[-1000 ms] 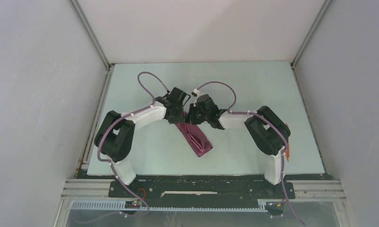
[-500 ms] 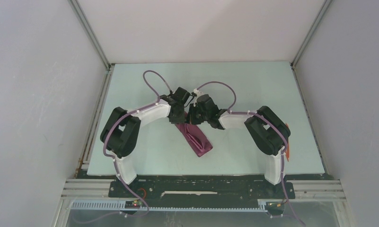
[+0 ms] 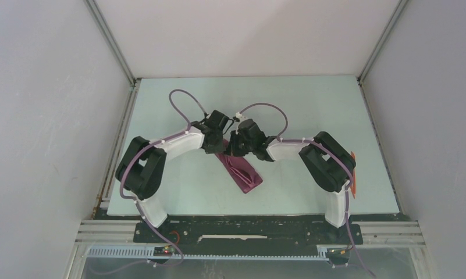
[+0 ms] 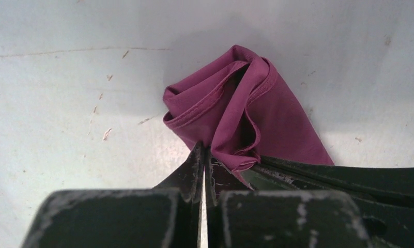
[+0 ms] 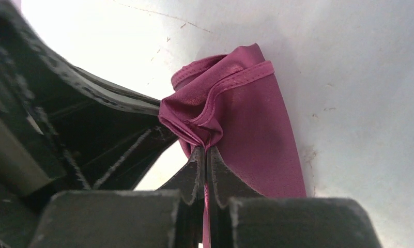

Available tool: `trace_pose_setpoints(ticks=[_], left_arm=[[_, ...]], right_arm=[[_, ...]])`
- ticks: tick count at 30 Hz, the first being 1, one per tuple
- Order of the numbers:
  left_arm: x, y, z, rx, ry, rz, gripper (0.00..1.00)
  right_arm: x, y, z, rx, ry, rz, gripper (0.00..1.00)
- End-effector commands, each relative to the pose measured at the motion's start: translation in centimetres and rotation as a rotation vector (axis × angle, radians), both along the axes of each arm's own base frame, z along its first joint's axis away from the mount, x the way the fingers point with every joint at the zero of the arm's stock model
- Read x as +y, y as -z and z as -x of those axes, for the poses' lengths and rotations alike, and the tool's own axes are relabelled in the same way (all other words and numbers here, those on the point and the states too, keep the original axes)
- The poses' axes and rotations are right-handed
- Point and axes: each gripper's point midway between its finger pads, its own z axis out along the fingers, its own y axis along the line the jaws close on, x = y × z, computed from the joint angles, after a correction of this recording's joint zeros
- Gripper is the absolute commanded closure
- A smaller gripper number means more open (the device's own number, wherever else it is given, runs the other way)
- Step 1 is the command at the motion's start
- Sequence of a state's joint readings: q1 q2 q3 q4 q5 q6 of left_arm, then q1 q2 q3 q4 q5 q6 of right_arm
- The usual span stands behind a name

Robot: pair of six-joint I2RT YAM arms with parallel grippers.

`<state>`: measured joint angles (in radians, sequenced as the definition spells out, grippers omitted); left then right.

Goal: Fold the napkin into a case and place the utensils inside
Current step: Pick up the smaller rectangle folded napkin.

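At the middle of the pale table (image 3: 312, 104), the left gripper (image 3: 217, 145) reaches in from the left and meets the far end of the napkin (image 3: 242, 173); the left wrist view shows its jaws pressed nearly together, nipping a hemmed fold of the cloth at their tips; the napkin is a narrow maroon strip, folded into a case, lying flat and slanting from the two grippers toward the near right; lengthwise creases run along its top, and its far end is lifted and bunched into soft rolled layers with stitched edges showing; just to the right, the right gripper (image 3: 235, 148) holds that same far end, its jaws likewise closed to a thin slit on a gathered pleat of cloth; the two grippers sit close beside each other; whether the strip's layers hold anything cannot be told from these views; well apart, at the right edge of the table, the utensils (image 3: 354, 187) show only as orange slivers behind the right arm, too hidden to tell spoon from straight piece.
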<state>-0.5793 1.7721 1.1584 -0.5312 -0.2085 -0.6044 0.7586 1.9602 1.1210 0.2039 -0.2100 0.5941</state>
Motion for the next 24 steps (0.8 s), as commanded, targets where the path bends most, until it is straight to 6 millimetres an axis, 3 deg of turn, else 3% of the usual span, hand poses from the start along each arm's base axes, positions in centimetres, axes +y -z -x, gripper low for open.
trace_pose_setpoints(ticks=[1,11,24], left_arm=[[-0.1,-3.2,-1.6,-0.122,-0.050,0.138,1.00],[-0.6,-4.4,-1.4,-0.186,-0.039,0.269,1.00],[-1.2,-4.0,-0.2,-0.153,-0.001,0.311,1.00]], right_arm=[[0.3,-0.1,0.3,-0.027,0.013,0.044,1.00],[-1.2,1.6,0.5,-0.106,-0.004,0.205,1.00],[1.8,2.1,-0.4,-0.119,-0.037,0.178,1.00]])
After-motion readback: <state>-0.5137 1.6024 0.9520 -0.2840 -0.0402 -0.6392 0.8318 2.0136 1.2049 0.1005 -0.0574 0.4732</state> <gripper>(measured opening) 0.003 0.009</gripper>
